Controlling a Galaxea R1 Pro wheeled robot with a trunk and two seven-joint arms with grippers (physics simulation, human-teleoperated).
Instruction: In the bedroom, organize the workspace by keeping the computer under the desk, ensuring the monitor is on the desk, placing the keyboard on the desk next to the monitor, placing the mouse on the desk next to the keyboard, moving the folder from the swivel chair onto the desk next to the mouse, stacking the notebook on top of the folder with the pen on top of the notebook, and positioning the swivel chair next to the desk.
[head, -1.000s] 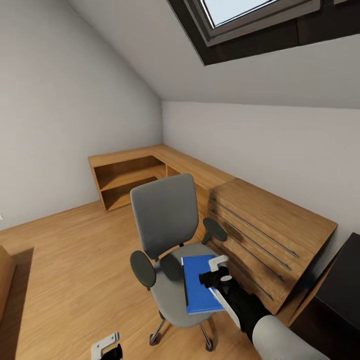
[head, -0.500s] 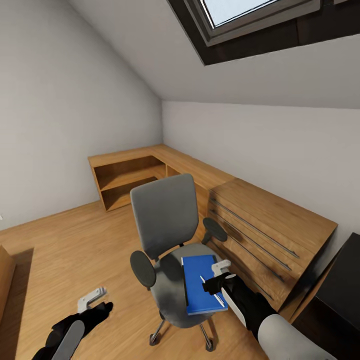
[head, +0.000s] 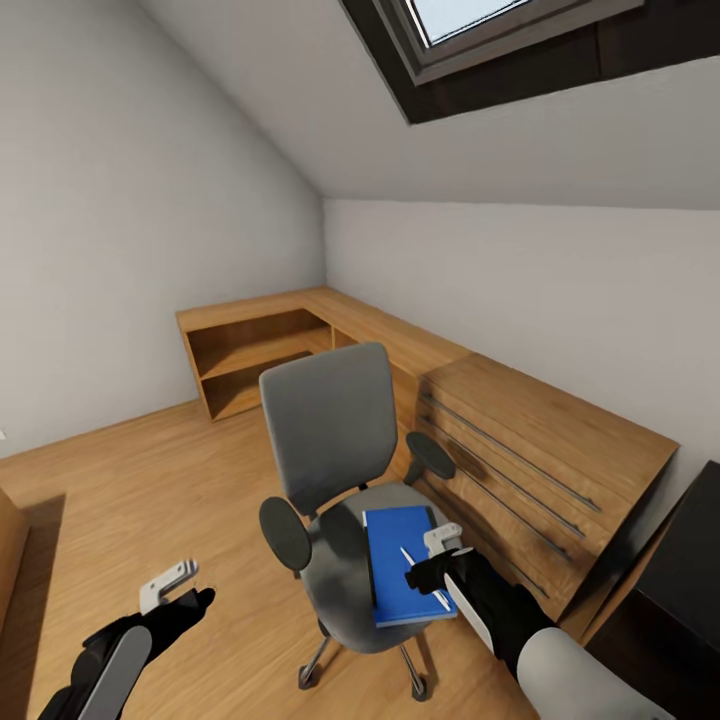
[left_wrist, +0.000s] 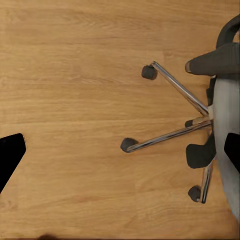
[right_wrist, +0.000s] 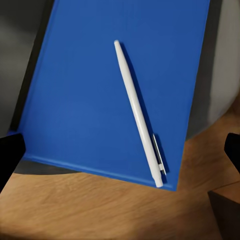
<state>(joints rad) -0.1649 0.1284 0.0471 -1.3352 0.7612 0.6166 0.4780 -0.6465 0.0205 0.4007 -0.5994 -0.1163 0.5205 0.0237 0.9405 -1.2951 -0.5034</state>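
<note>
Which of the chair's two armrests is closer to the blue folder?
The armrest on the oak-cabinet side of the swivel chair; the folder lies toward that edge of the seat. The other armrest sits across bare grey seat.

From the head we look down on the swivel chair (head: 345, 500); our wrist cameras face straight down, close, sharing it.

The swivel chair (head: 345, 500) stands on the floor (head: 150, 500) in the near middle, its back toward the far corner. The folder (head: 400, 565) lies on its seat (toward the right side), the pen (head: 425, 580) on the folder. Cabinets (head: 520, 460) run behind and right; the desk (head: 690, 570) sits near right.
</note>
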